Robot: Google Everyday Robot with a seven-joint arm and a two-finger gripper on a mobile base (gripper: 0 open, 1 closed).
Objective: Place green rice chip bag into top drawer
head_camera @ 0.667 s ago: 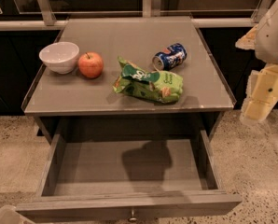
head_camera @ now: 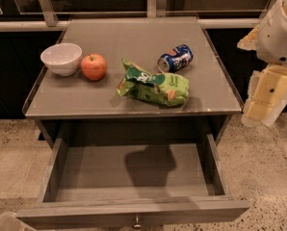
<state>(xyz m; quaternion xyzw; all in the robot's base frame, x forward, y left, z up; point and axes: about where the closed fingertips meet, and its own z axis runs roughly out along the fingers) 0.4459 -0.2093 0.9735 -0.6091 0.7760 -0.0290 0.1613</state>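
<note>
The green rice chip bag (head_camera: 153,85) lies crinkled on the grey table top, near its front edge and right of centre. The top drawer (head_camera: 134,210) stands pulled open below the table, its flat bottom bare apart from a shadow, with a small metal knob on its front. My gripper (head_camera: 267,96) hangs at the far right, off the table's right edge, about level with the bag and well clear of it. It holds nothing that I can see.
A white bowl (head_camera: 61,58) and a red apple (head_camera: 94,67) sit at the table's left. A blue soda can (head_camera: 175,58) lies on its side just behind the bag. A rail and dark panels run behind the table. Speckled floor surrounds the drawer.
</note>
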